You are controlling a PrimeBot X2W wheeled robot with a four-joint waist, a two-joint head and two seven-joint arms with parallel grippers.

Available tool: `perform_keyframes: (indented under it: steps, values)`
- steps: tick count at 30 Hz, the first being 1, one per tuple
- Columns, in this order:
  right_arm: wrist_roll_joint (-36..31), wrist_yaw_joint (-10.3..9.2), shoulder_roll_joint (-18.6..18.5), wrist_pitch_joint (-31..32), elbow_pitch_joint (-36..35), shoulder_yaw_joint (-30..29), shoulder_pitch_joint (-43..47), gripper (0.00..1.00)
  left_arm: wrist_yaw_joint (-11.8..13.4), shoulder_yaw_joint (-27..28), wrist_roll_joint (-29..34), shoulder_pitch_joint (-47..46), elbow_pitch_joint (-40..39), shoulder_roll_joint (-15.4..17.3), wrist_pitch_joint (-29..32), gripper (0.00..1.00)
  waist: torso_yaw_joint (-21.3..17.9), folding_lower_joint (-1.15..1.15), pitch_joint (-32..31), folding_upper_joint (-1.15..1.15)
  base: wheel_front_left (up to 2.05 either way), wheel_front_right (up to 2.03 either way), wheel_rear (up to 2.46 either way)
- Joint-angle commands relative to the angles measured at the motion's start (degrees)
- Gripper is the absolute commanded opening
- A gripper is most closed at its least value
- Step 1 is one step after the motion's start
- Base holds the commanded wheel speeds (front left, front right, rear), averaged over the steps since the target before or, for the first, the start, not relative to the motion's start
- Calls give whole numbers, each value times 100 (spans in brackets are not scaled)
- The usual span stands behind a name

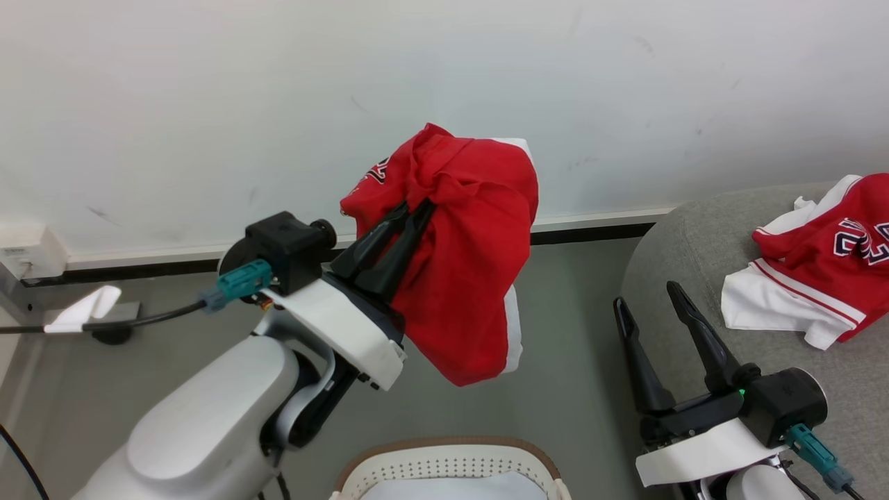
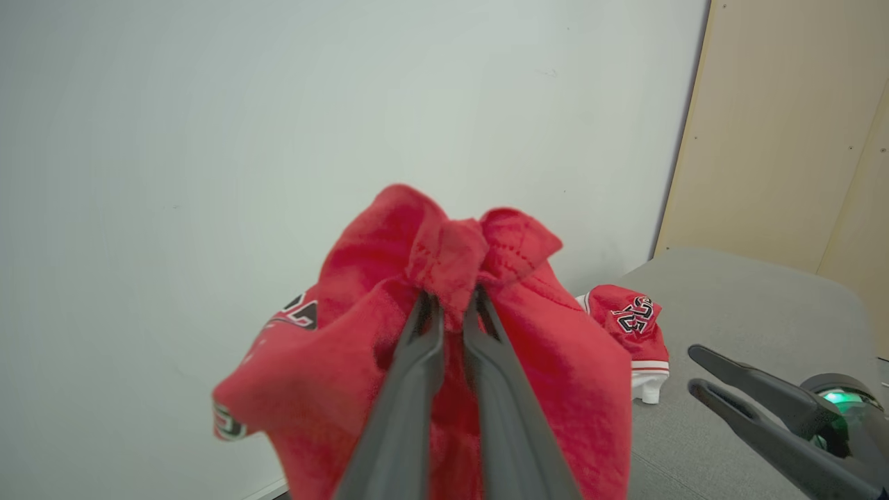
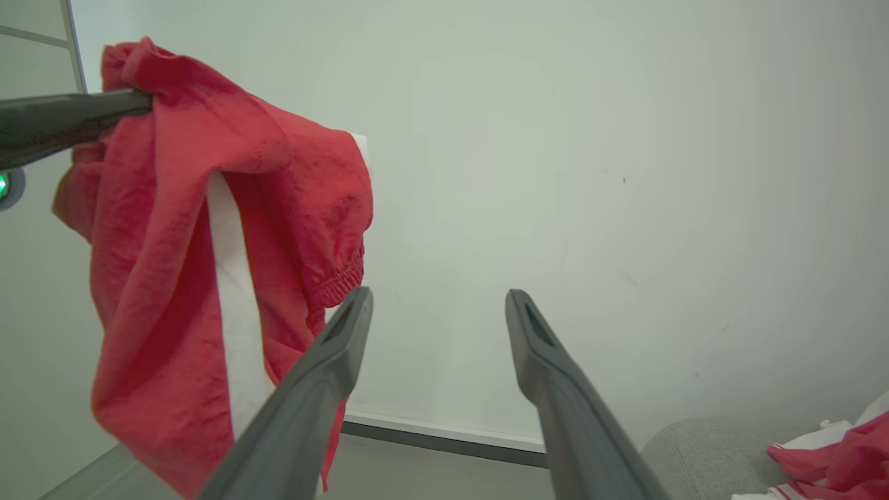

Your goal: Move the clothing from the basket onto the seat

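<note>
Plain white wall (image 1: 208,104) backs the scene, with a dark skirting strip running along a grey floor (image 1: 569,361). In front of it the left pincer (image 1: 417,205) is clamped on a bunched fold of the red garment (image 1: 472,278). The garment hangs free in the air, clear of the basket (image 1: 444,442) at the near edge and to the left of the seat (image 1: 694,236). The right pincer (image 1: 647,294) has its fingers wide apart with nothing between them, near the seat's left edge. A second jersey (image 1: 812,278) lies crumpled on the seat at the far right. The step in hand looks like a handover. The left arm should hold its load still for the right pincer to take. The left grip should part only once the right pincer has closed on the cloth. The empty pincer moves in to take hold of the garment. The cloth is thin, limp and creased, with a white side panel, a gathered elastic hem and part of a dark printed number, so it will likely sag and swing rather than hold a shape. The seat is coarse grey fabric, softly rounded. The basket is white perforated plastic with a brown rim and a pale lining.
</note>
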Motion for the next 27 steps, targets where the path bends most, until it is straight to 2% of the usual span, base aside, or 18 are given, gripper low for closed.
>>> perform_keyframes:
  steps: [1, 6, 14, 27]
  values:
    - [35, -13, -12, -11, 35, 5, -8, 100, 17, 33, -35, 41, -15, 41, -12, 0, 2, 0, 6, 0, 0, 0, 0]
    - [-18, -13, -10, -11, 127, 240, -27, 100, 31, 12, -37, 53, -11, 29, -39, 0, 8, 0, 9, 0, 0, 0, 0]
    - [15, -13, -40, -11, 431, 1260, -248, 100, -13, -70, -29, 43, 31, -61, -57, 0, 89, 0, 15, 0, 0, 0, 0]
    - [392, -13, -75, -10, 1192, 1890, -705, 100, -169, -570, 150, 97, 54, -420, 42, 0, 637, 0, -139, 0, 0, 0, 0]
